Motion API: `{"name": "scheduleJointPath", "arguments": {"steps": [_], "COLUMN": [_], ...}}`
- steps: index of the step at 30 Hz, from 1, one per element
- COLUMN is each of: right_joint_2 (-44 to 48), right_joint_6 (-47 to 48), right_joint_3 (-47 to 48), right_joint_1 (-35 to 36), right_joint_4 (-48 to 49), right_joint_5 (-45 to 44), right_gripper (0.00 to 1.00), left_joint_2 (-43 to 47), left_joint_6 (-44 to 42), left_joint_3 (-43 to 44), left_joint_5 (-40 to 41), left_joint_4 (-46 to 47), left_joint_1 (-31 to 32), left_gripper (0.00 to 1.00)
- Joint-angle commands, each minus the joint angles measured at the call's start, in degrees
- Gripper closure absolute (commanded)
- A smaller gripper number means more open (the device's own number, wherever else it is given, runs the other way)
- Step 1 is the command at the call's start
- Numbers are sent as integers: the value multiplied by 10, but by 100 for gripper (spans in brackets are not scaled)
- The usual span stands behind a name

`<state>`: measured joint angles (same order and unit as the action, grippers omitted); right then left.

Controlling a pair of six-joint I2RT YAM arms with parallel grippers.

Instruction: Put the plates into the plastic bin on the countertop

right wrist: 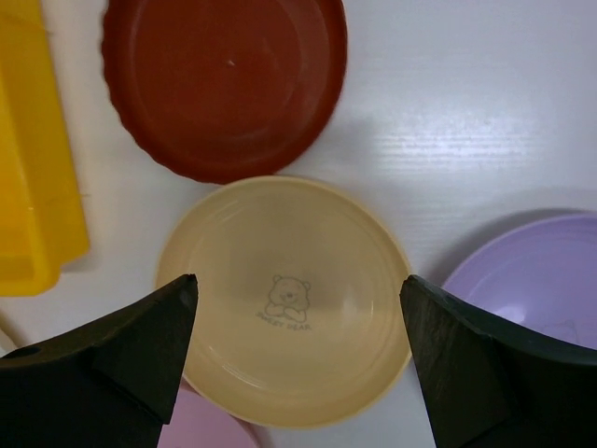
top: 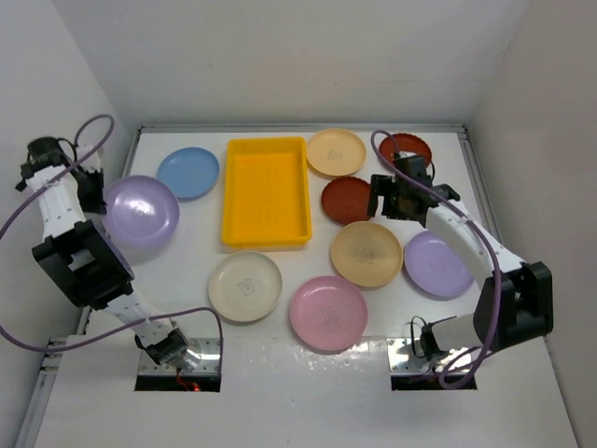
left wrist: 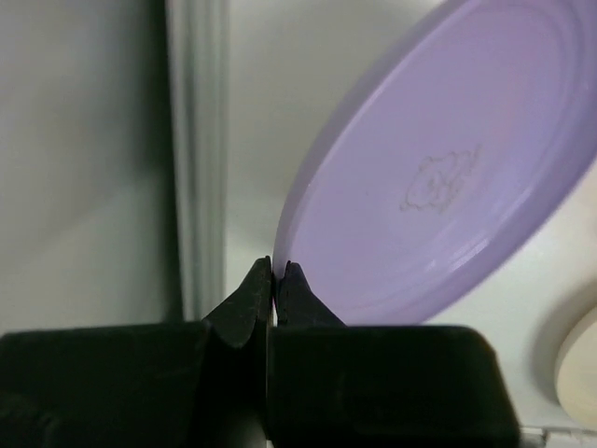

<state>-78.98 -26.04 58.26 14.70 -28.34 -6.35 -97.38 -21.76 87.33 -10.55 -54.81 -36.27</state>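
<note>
Now: left pincer (left wrist: pixel 275 273) clamped on a purple plate (left wrist: pixel 438 177)

Its jaws are pressed together on the plate's rim, and the plate stands tilted at the left edge of the tabletop (top: pixel 308 383), left of the plastic bin (top: pixel 266 187). The right pincer (right wrist: pixel 298 285) hangs with jaws wide apart over a tan plate (right wrist: pixel 289 373). A dark red plate (right wrist: pixel 224 84) lies just beyond it, right of the bin.

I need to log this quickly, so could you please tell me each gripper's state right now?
Left gripper: closed on the purple plate at its rim.
Right gripper: open, empty, above the tan plate.
</note>
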Motion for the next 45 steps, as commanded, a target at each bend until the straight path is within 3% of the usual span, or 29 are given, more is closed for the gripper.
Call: {"name": "scheduleJointPath", "arguments": {"steps": [1,7,14,17,21,28,33,42,45], "right_joint_2": [-27,-70,-168,-204,-241,-241,-246,-255,-249], "right_joint_6": [-32,-12,41,77,105,129,149,177,189], "right_joint_3": [33,78,146,168,185,135,112,75,56], "right_joint_1": [-1,-3,-3,0,-2,-7,-16,-37,-39], "right_joint_4": [-37,-66,-102,-137,-171,-139,-102,-27,-7], "right_joint_5": [-31,-46,-63,-74,-83,-67,-25,41,80], "right_gripper": [12,12,11,8,8,8,16,27,37], "left_joint_2": [8,-39,-137,-170,-221,-265,-282,-318,-318], "left_joint_6": [22,90,156,169,175,175,175,175,181], "left_joint_3": [117,292,323,294,299,260,235,237,237], "left_joint_5": [-23,-149,-198,-174,-147,-112,-49,-38,-38], "left_joint_4": [-28,-33,20,78,88,94,95,106,111], "left_joint_1": [14,82,246,294,358,390,401,412,412], "left_gripper": [100,100,100,100,100,100,100,84,73]}}
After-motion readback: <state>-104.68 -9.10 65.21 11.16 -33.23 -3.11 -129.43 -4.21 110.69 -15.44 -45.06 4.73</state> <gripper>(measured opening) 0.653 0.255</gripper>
